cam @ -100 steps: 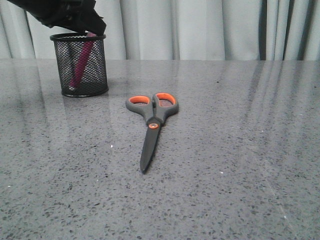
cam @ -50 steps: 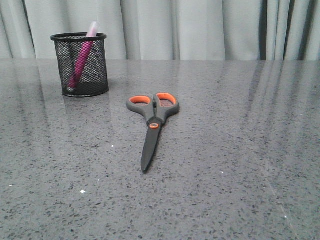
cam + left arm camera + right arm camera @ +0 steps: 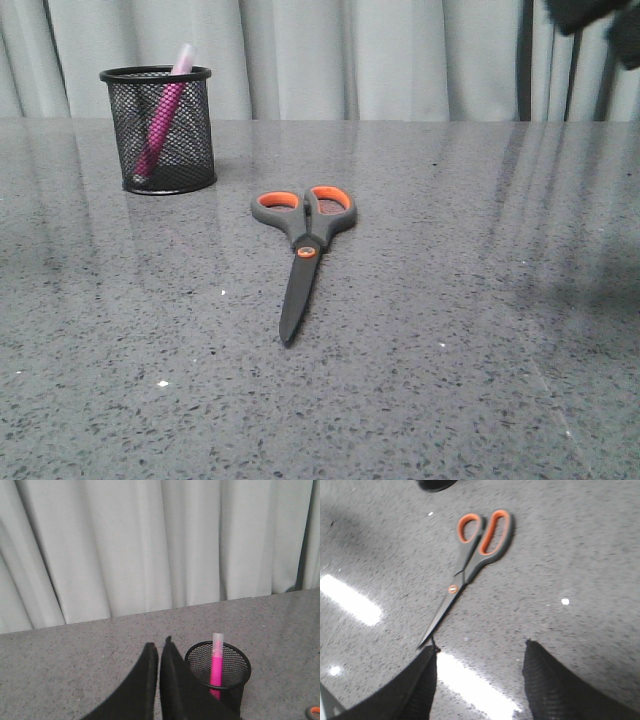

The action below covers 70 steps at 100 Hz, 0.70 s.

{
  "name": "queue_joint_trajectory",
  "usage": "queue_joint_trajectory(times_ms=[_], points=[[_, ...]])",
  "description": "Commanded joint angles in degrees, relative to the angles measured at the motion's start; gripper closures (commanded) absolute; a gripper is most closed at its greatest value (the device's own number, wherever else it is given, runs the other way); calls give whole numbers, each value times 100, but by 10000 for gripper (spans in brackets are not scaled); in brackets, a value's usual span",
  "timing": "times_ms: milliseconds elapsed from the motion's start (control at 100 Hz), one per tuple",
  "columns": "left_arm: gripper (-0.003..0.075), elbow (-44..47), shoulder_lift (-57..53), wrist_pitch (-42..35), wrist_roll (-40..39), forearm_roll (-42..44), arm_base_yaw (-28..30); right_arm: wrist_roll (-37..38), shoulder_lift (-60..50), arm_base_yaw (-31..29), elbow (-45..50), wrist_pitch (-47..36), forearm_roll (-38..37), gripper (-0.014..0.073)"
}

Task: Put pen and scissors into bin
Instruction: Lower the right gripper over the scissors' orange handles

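The black mesh bin (image 3: pixel 160 130) stands at the far left of the table. The pink pen (image 3: pixel 165 115) leans inside it, its pale cap above the rim. The left wrist view shows the bin (image 3: pixel 235 672) and the pen (image 3: pixel 216 660) too. The scissors (image 3: pixel 303 245) lie flat and closed at mid-table, handles away, blades pointing to the near edge; they also show in the right wrist view (image 3: pixel 470 565). My left gripper (image 3: pixel 159 647) is shut and empty, raised high above the table. My right gripper (image 3: pixel 480 647) is open and empty, above the table by the blade tip. A dark part of the right arm (image 3: pixel 600 20) shows at the front view's top right corner.
The grey speckled table (image 3: pixel 480 300) carries only the bin and the scissors. Pale curtains (image 3: pixel 380 55) hang behind its far edge. Bright light reflections lie on the table in the right wrist view (image 3: pixel 350 605).
The left arm, over the bin one second ago, has left the front view. The pen stays in the bin. The right arm has entered at the top right.
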Motion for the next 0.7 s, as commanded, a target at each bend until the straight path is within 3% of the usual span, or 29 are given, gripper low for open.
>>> queue_joint_trajectory(times_ms=[0,130,230,420,540,690], points=[[742,138,-326,-460,-53,-231,1,9,402,250,-453,-36,148,245],[742,371,-634,-723,-53,-231,-167,121,1187,717,-996,180,148,244],[742,383,-692,-842,-53,-142,-499,682,1773,1040,-1522,320,-227,244],[742,383,-692,-1028,-53,168,-1048,2627,2739,1564,-2567,969,-2408,245],[742,383,-692,-1079,-53,180,-1132,3204,3188,1905,-3041,1325,-3317,245],[742,383,-692,-1090,-53,180,-1134,3264,3439,1990,-3176,1205,-3137,245]])
